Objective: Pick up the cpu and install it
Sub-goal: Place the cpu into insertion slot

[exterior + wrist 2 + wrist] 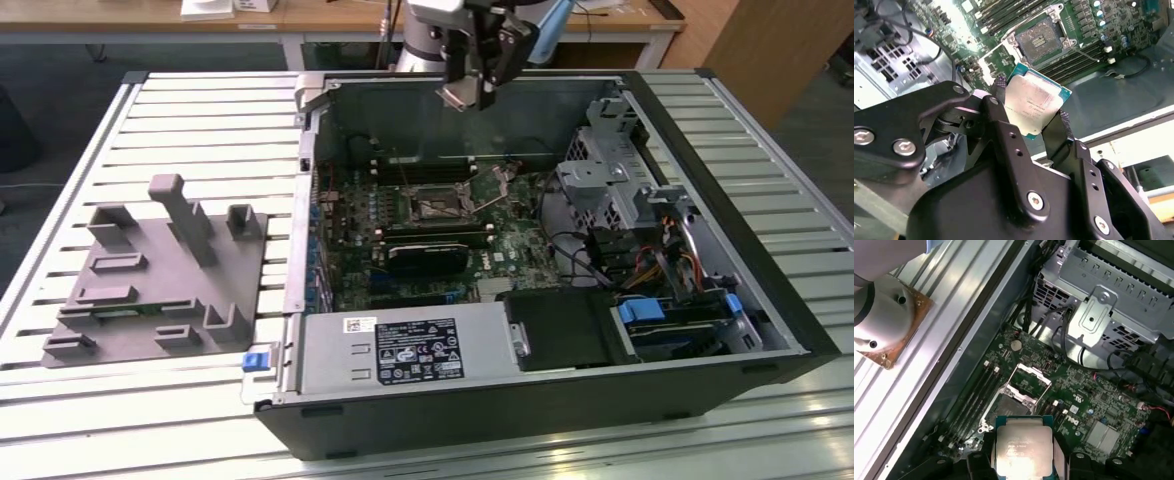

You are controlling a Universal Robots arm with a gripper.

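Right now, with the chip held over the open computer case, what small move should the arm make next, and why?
Probably lower the silver-topped square cpu gently towards the black square socket, whose metal frame stands open. The hand grips the chip by two edges, high over the black computer case, so descent seems due first.

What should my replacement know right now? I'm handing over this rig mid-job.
Tool: shut on the cpu, raised above the open computer case.
Cpu: gripped by two opposite edges, metal top showing in both wrist views, touching nothing else.
Done: cpu picked up; the socket on the board below stands open and empty.
Left: cpu not yet seated in the socket.
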